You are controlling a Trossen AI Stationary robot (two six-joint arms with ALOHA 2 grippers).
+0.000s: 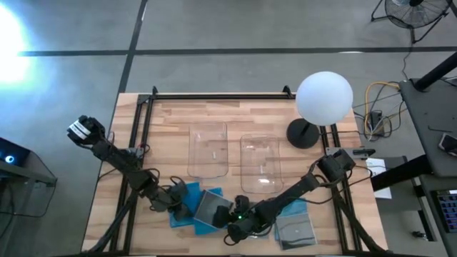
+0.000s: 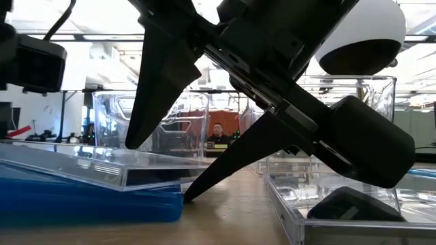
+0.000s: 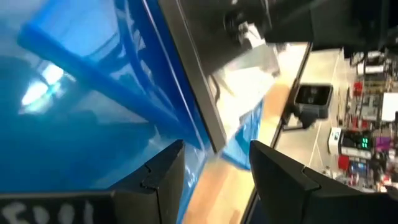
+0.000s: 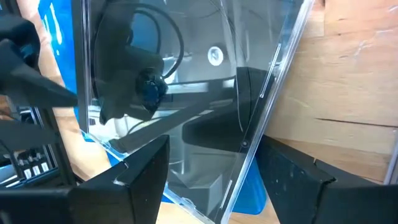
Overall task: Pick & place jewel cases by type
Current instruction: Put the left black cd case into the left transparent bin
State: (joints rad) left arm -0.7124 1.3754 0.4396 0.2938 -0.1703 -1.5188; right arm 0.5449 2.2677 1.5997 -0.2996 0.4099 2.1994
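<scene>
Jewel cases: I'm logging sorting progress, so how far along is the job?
Nothing looks sorted: both clear bins appear empty. In hand: the right pincer and left pincer both work at the pile by the near table edge, where a dark jewel case lies on blue jewel cases. The right pincer's open fingers straddle the dark case's edge. Left: everything, including the grey jewel case.

Right gripper fingers spread, one either side of a glossy dark jewel case edge. Case tilted, its surface mirroring the gripper. Blue jewel case underneath, another blue edge beyond. Wooden table alongside. Left arm's dark finger close by the case.
</scene>
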